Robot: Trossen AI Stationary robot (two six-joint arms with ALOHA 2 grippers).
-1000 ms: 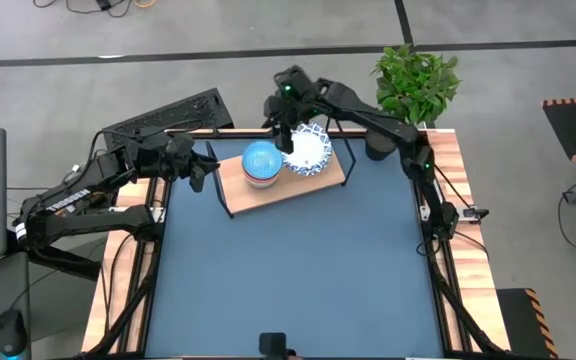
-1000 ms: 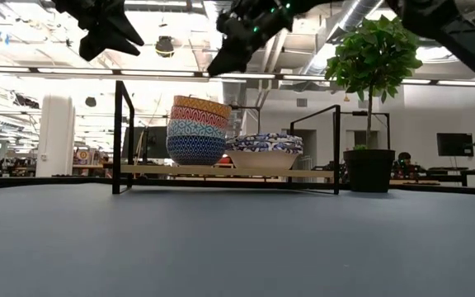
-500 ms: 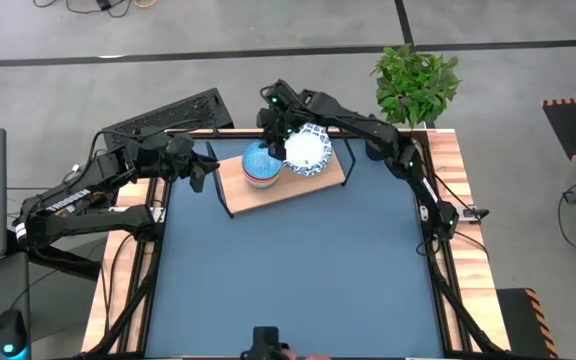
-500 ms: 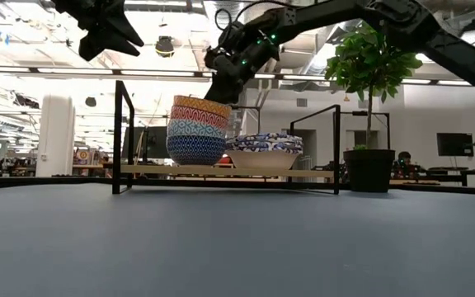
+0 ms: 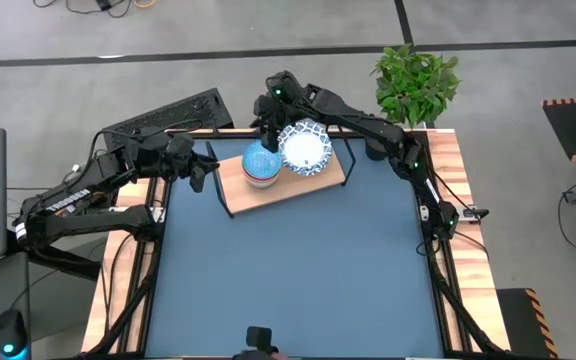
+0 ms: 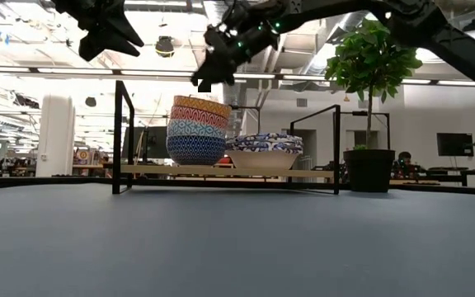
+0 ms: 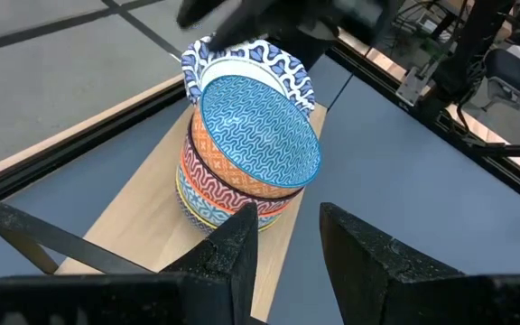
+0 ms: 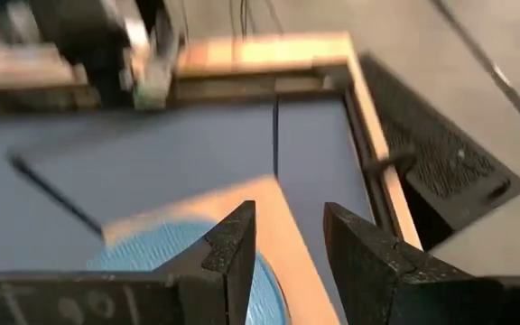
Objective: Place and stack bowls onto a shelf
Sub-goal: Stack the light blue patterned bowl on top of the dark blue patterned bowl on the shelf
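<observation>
The right gripper hangs above the far edge of the shelf, fingers parted by a narrow gap and empty. Directly below and just nearer than it stands the stack of small bowls, light blue bowl uppermost; the lower bowls are largely hidden in the high view. Beside the stack, to the gripper's outer side, rest the white blue-rimmed bowls; how many are nested cannot be determined. In the right wrist view the blue bowl is blurred and cut off by the fingers.

The left gripper hovers off the shelf's end, fingers narrowly apart, empty. A potted plant sits on the table at its far edge, and a keyboard sits beyond the table.
</observation>
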